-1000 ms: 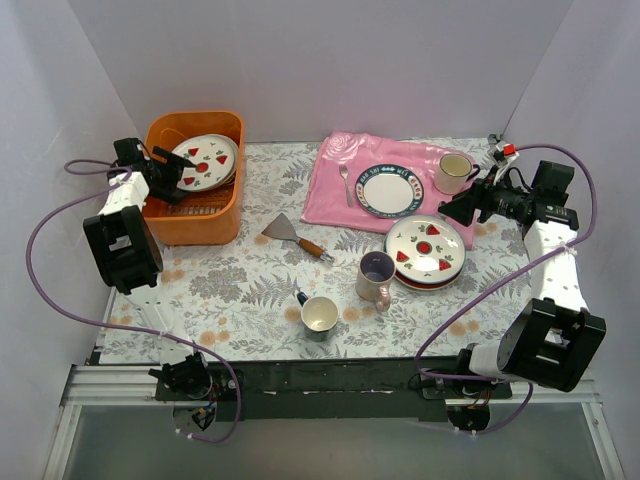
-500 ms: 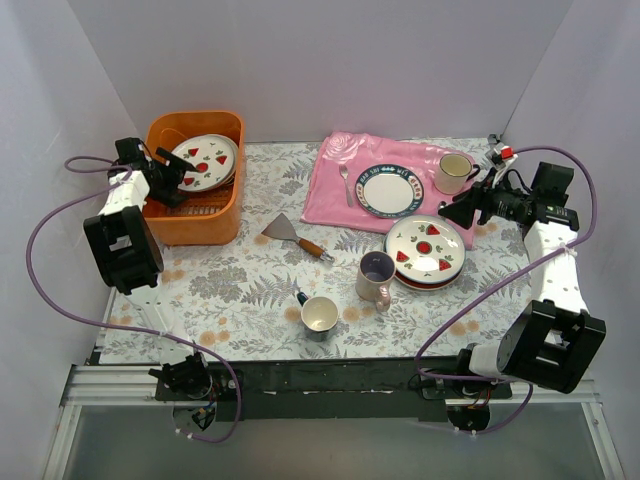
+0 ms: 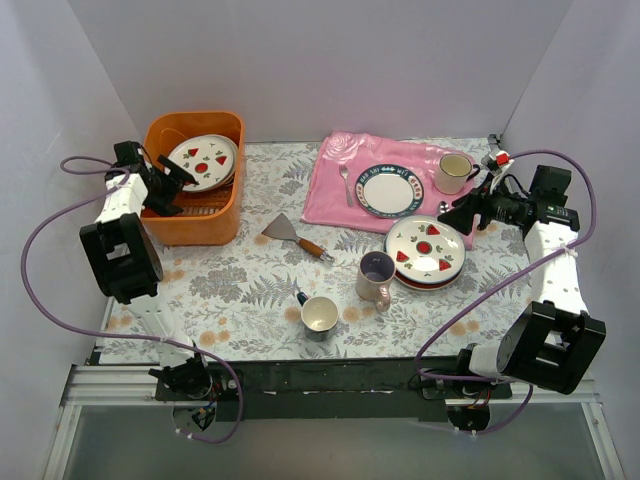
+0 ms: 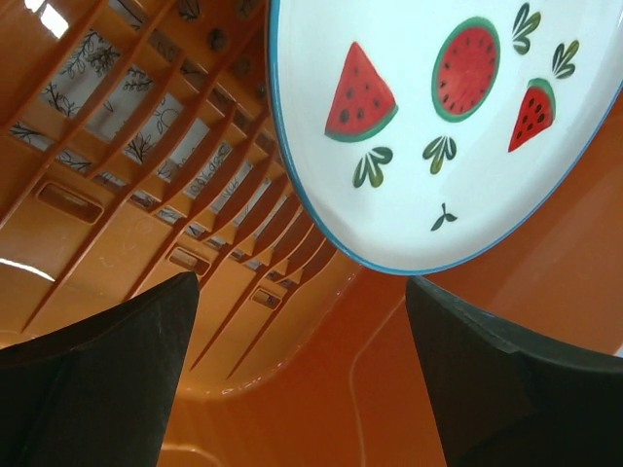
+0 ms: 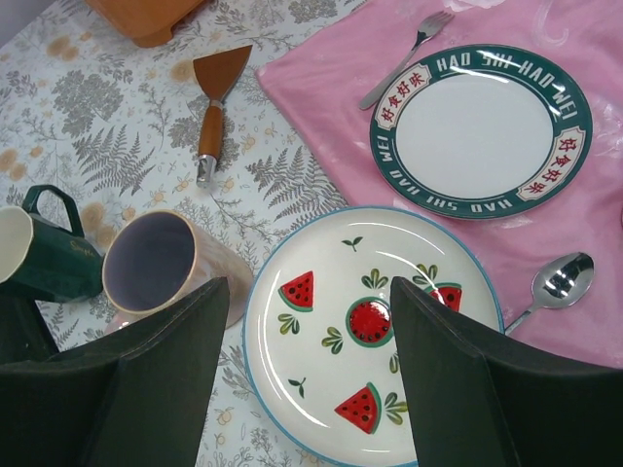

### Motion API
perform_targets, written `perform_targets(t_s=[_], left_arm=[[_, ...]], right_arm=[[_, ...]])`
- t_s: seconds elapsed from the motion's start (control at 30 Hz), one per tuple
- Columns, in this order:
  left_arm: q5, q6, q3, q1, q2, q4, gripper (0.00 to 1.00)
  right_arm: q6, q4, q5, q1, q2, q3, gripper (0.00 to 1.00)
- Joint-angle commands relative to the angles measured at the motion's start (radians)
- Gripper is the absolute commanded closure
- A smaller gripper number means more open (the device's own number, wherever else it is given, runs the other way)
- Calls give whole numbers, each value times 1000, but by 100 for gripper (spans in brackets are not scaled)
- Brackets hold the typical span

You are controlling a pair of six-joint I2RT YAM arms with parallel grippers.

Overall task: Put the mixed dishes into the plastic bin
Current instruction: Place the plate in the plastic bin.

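The orange plastic bin (image 3: 222, 222) stands at the back left. A white plate with watermelon marks (image 3: 203, 162) leans inside it, also seen close up as the plate (image 4: 438, 117) over the slotted base. My left gripper (image 3: 176, 180) is inside the bin, open, just short of the plate's edge and holding nothing. A second watermelon plate (image 3: 425, 246) tops a stack at the right. My right gripper (image 3: 456, 213) hovers open over that plate (image 5: 370, 331). A lilac mug (image 3: 377, 277) and a dark mug with a pale inside (image 3: 319, 315) stand near the middle.
A pink cloth (image 3: 335, 165) at the back holds a green-rimmed white plate (image 3: 392, 190), a fork (image 5: 404, 53), a spoon (image 5: 560, 282) and a cream mug (image 3: 455, 172). A wooden-handled spatula (image 3: 295, 236) lies between bin and cloth.
My left gripper has opened wider and drawn back a little from the plate, which stays leaning in the bin. The right arm has barely shifted.
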Motion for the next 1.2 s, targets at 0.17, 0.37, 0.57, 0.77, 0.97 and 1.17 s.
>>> perform_targets(t_s=[0.17, 0.37, 0.57, 0.77, 0.97, 1.17], left_arm=[[-22, 44, -2, 12, -156, -1, 12], [-18, 50, -14, 12, -237, 25, 12], [-48, 64, -12, 12, -324, 31, 11], [-65, 68, 12, 14, -392, 17, 11], [-70, 65, 37, 12, -430, 3, 2], [-53, 62, 44, -11, -458, 0, 2]], right_arm=[[-125, -80, -11, 18, -28, 66, 25], [-226, -152, 7, 41, -29, 80, 25], [-327, -222, 32, 68, -34, 105, 25], [-442, -288, 41, 94, -37, 123, 24], [-589, -364, 76, 134, -48, 134, 24], [-691, -423, 113, 176, -65, 129, 22]])
